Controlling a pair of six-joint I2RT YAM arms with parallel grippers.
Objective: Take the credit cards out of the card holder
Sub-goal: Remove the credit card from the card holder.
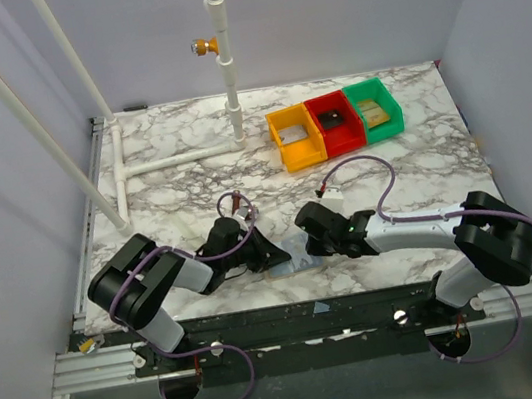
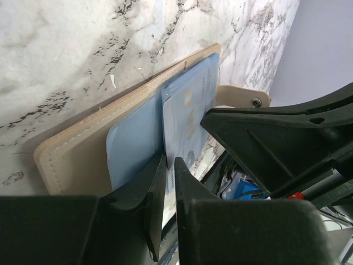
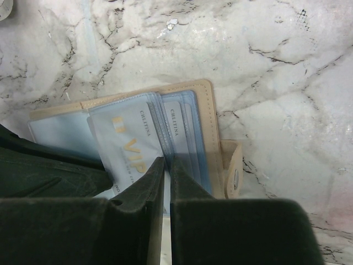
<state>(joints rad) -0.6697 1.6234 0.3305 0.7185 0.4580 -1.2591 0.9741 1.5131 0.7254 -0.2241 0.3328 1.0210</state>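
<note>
The card holder (image 1: 293, 257) lies open on the marble near the table's front edge, between both grippers. It has a beige stitched cover (image 2: 71, 154) (image 3: 207, 110) and pale blue plastic sleeves. A pale credit card (image 2: 187, 110) with gold "VIP" lettering (image 3: 127, 138) sticks partly out of the sleeves. My left gripper (image 2: 169, 160) (image 1: 280, 255) is shut on that card's edge. On the other side, my right gripper (image 3: 167, 161) (image 1: 311, 243) is shut on the edges of the stacked sleeves (image 3: 179, 124). Other cards are hidden inside the sleeves.
A beige snap tab (image 3: 233, 168) (image 2: 240, 95) juts from the holder's end. Yellow (image 1: 297, 137), red (image 1: 335, 123) and green (image 1: 374, 108) bins stand at the back right. A white pipe frame (image 1: 179, 159) stands at the back left.
</note>
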